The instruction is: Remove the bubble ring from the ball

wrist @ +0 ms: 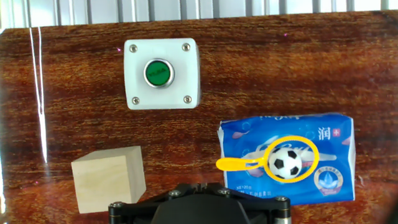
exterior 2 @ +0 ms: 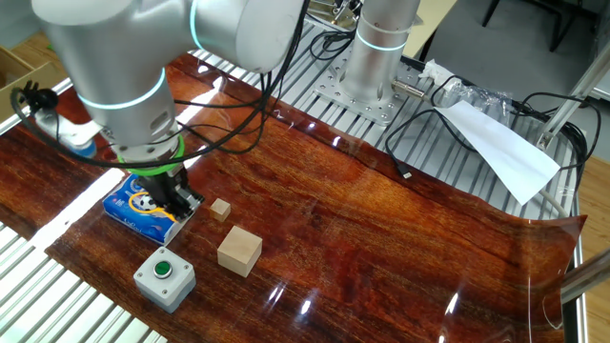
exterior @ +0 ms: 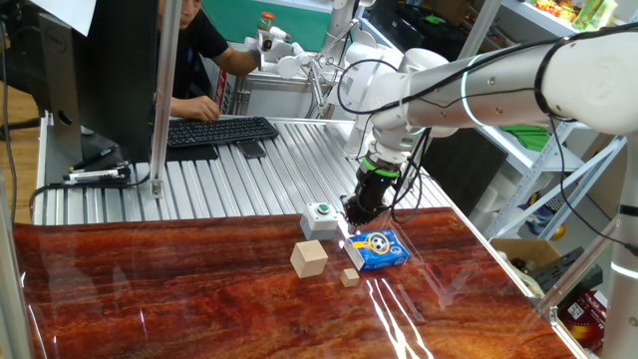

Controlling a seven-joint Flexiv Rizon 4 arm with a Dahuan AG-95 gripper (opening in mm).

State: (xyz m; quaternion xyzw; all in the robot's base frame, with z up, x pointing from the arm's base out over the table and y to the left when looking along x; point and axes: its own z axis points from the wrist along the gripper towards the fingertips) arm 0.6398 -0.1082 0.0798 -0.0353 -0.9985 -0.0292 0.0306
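ring: a thin yellow-orange plastic bubble ring lies looped around the small white ball with dark soccer patches, its short stem pointing away towards the large cube.
ball: it sits on a flat blue rectangular pack with white lettering, which lies on the glossy reddish wood-grain surface.
hand: the black two-finger hand points straight down just beside the pack, fingers closed together and holding nothing.
button box: a grey square box with a green round button stands near the pack, apart from it.
cubes: a large beige wooden cube rests beside the pack; a small beige wooden cube lies near it, both loose on the surface.
background: a person in black sits at a dark keyboard.
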